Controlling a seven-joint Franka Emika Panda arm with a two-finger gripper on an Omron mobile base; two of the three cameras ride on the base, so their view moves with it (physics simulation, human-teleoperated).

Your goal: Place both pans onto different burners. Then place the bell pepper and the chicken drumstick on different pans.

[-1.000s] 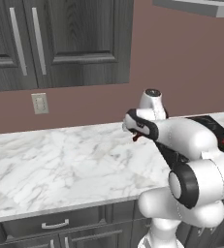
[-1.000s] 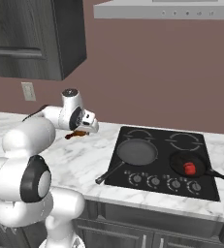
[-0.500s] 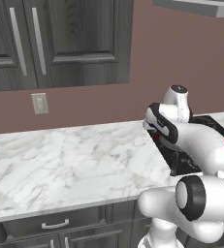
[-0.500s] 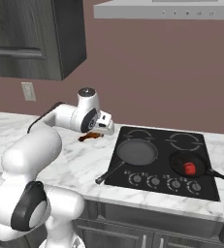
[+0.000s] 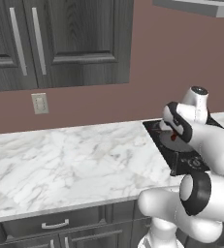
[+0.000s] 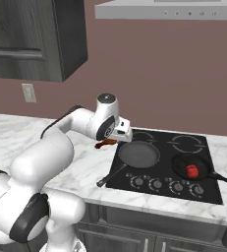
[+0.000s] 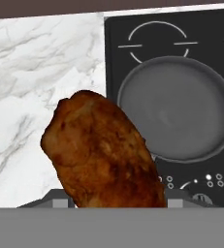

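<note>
My gripper (image 6: 110, 141) is shut on the chicken drumstick (image 6: 105, 143), a brown-orange piece held in the air over the counter just left of the cooktop (image 6: 211, 189). In the hand view the drumstick (image 7: 104, 155) fills the foreground and the fingertips show on either side of it. The wide, shallow grey pan (image 6: 138, 153) sits on the front-left burner, its handle pointing at the counter's front edge; below the hand it shows as an empty pan (image 7: 176, 109). The smaller black pan (image 6: 202, 164) rests on the front-right burner with the red bell pepper (image 6: 191, 171) in it.
The two rear burners (image 6: 186, 143) carry nothing, and one ring (image 7: 157, 34) lies beyond the grey pan. A row of knobs (image 6: 164, 184) lines the cooktop's front. White marble counter (image 5: 60, 160) stretches left. A wall outlet (image 6: 29, 92) and dark cabinets (image 5: 60, 38) stand behind.
The arm has swung right with the drumstick in its grip, from over the middle of the counter to the cooktop's left edge. Pans and pepper have not moved.
</note>
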